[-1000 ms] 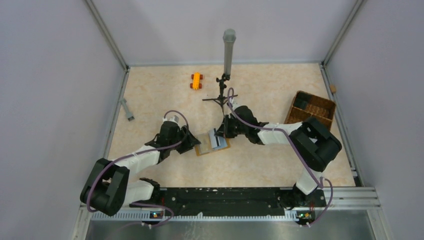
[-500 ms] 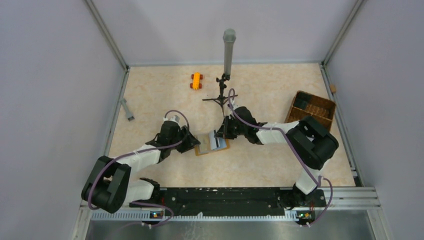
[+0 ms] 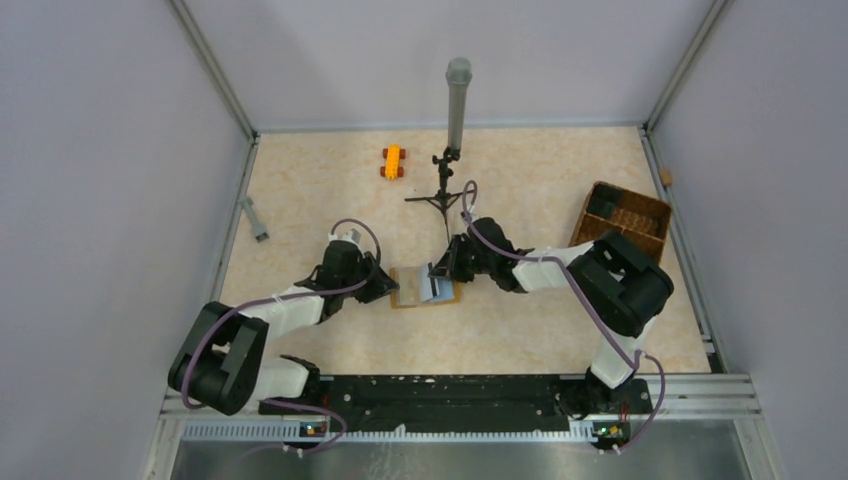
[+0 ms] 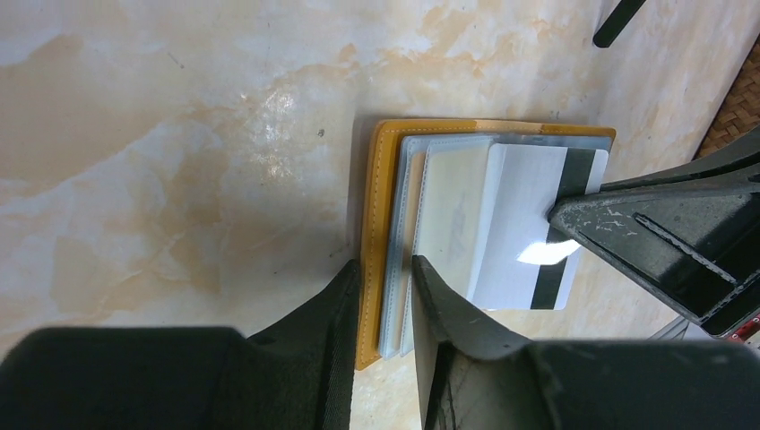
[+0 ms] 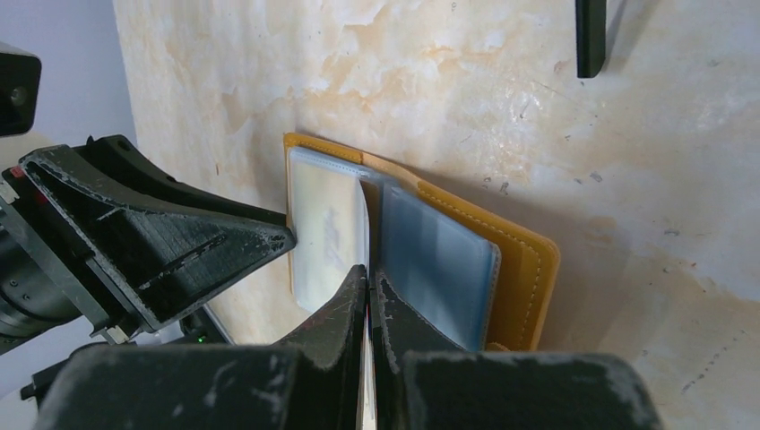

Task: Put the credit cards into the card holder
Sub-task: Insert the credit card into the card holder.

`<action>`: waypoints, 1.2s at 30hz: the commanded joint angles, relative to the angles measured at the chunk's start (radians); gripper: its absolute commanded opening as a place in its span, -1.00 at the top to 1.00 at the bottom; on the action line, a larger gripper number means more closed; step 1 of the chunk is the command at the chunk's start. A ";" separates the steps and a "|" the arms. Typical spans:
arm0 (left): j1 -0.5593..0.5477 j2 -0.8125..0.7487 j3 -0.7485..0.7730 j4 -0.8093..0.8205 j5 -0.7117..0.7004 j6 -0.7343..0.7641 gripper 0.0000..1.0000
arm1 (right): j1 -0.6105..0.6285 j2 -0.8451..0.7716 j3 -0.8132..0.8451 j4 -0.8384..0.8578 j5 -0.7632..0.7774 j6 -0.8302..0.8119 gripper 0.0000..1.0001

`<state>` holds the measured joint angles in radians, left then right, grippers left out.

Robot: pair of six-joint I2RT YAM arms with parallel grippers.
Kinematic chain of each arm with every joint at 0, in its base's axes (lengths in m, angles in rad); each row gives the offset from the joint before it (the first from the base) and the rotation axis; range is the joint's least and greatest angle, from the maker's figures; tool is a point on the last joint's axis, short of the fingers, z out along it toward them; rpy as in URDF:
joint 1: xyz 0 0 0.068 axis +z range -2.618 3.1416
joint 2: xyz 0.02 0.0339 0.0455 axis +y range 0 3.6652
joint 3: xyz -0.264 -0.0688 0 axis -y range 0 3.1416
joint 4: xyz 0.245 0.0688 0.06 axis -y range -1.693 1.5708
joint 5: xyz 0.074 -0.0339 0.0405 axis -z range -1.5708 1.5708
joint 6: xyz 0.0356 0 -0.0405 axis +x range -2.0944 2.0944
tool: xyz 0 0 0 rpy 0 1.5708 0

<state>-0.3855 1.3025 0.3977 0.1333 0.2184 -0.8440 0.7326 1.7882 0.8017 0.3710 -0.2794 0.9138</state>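
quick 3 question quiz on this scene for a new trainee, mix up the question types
1. True or false: the folding mustard-orange wallet lies closed.
2. Which hand is shut on the pale rectangular card with the dark stripe?
3. The small orange toy car sits: A) on the wallet, B) under the card, C) on the marbled beige table toward the back wall, apart from the wallet.

Key:
1. False: it lies open, its clear sleeves showing.
2. The right hand.
3. C
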 commanded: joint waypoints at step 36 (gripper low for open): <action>0.000 0.039 -0.027 -0.054 -0.044 0.033 0.46 | 0.125 0.002 0.109 -0.312 0.256 -0.034 0.30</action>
<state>-0.3855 1.3243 0.4023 0.1627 0.2157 -0.8387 0.8295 1.8370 0.8837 0.2615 -0.1036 0.9932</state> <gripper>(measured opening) 0.269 0.292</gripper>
